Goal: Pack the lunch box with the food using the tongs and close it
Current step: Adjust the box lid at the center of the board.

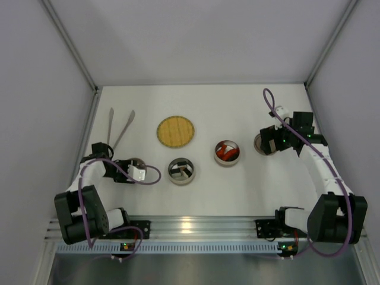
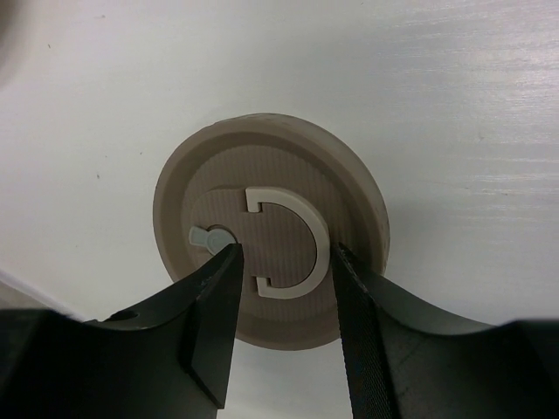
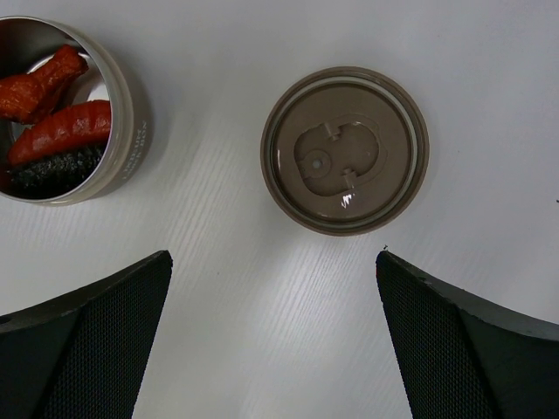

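Observation:
The lunch box is two round metal tins. One tin (image 1: 181, 171) holds dark-wrapped sushi food, the other (image 1: 227, 152) (image 3: 131, 113) holds red-orange food (image 3: 52, 131). The tongs (image 1: 119, 129) lie untouched at the far left. A beige lid (image 2: 271, 175) with a white half-ring handle (image 2: 306, 236) lies flat under my left gripper (image 2: 279, 253) (image 1: 133, 169). Its fingers stand partly open astride the handle, the right one touching the ring. My right gripper (image 3: 272, 262) (image 1: 267, 142) hangs wide open and empty, just short of a second brown lid (image 3: 345, 150) lying underside up.
A round yellow woven plate (image 1: 176, 131) sits at the back centre, bare. White walls close in the table on the left, right and back. The arm bases and a metal rail (image 1: 196, 228) run along the near edge.

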